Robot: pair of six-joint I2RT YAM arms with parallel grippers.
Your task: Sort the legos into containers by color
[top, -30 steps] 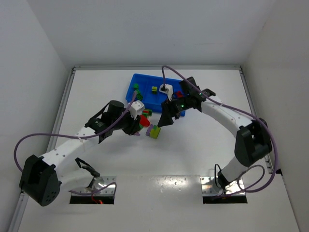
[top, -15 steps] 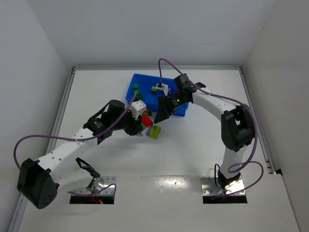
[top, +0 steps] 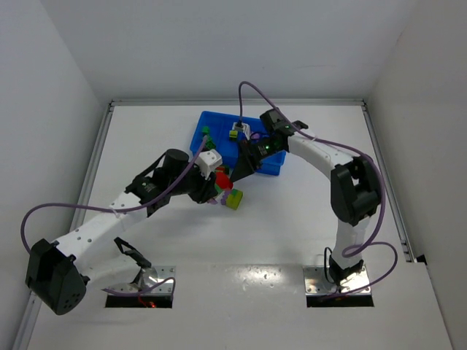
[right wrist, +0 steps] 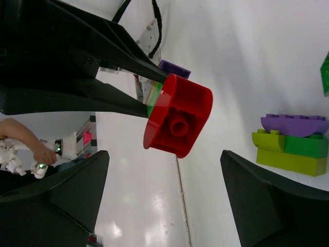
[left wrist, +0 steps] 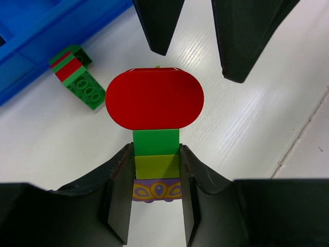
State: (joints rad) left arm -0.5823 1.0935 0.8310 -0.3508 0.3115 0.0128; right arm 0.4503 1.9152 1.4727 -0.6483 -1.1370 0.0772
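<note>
Two sets of jaws face one stack of legos [left wrist: 156,154]: left jaws clamped on its green, yellow-green and purple bricks; right jaws spread wide, just short of its red cap [right wrist: 179,116]; the stack is held just outside the blue tray [top: 208,120].

The stacked plastic brick cluster [left wrist: 155,103] in my left gripper [left wrist: 156,157] reads red, green, yellow-green, then purple with yellow ornament print. The plastic tray [left wrist: 31,31] is bright blue.

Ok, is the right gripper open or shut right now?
Open. The right wrist view shows the right gripper with black fingers wide apart, either side of the red oval lego brick, not touching it.
</note>
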